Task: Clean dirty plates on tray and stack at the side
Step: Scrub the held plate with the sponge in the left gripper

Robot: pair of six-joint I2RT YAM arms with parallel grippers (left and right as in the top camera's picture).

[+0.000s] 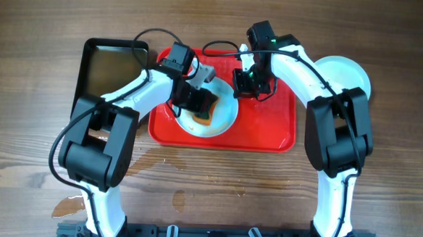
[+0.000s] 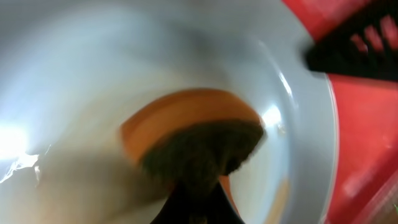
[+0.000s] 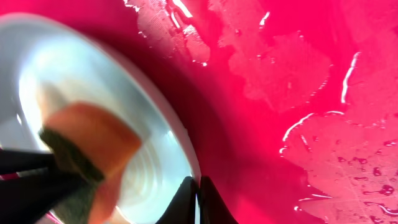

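One pale plate [image 1: 224, 123] lies on the left part of the red tray [image 1: 269, 129]. My left gripper [image 1: 198, 103] is shut on an orange sponge with a dark green pad [image 1: 205, 117] and presses it onto the plate's inside. In the left wrist view the sponge [image 2: 193, 134] sits in front of the jaws [image 2: 196, 208] on the plate [image 2: 93, 74]. My right gripper [image 1: 243, 87] is shut on the plate's far right rim. The right wrist view shows its jaws [image 3: 199, 196] pinching the rim, with the plate [image 3: 74, 74], the sponge [image 3: 93, 143] and the wet tray [image 3: 280, 124].
More pale plates [image 1: 344, 71] sit on the table off the tray's right far corner. A black rectangular pan [image 1: 113, 66] stands left of the tray. Water puddles [image 1: 69, 207] lie on the wooden table near the front. The right gripper shows black in the left wrist view [image 2: 354, 46].
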